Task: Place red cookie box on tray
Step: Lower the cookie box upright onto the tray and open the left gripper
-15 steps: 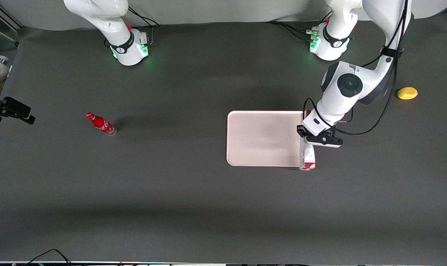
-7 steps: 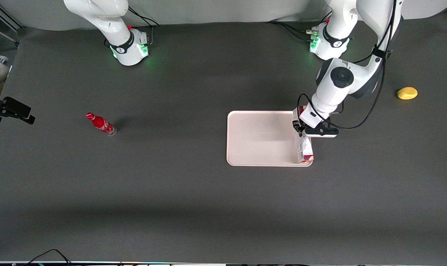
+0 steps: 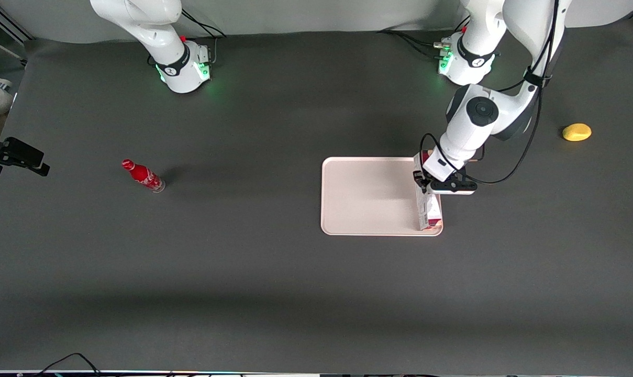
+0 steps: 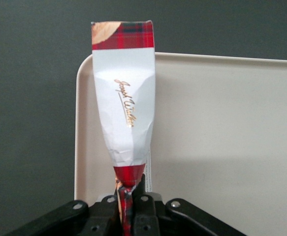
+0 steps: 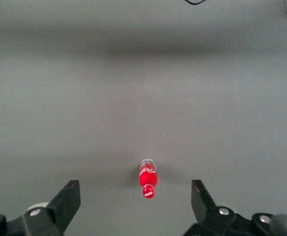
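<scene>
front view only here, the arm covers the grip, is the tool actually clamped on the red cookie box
Observer: Yes. In the left wrist view the tool is shut on the red cookie box, pinching its end.
Operator: is the box over the tray
Observer: Its white face lies over the tray, along the rim by a rounded corner.
Operator: box intact
Observer: The white face is creased and narrows toward the fingers.

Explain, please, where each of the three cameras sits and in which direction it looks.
Front view: high, facing both arm bases; the gripper holds the red cookie box over the tray.
Left wrist view: on the working wrist, looking along the box at the tray.
Right wrist view: on the parked wrist, facing the red bottle, also seen in front.
</scene>
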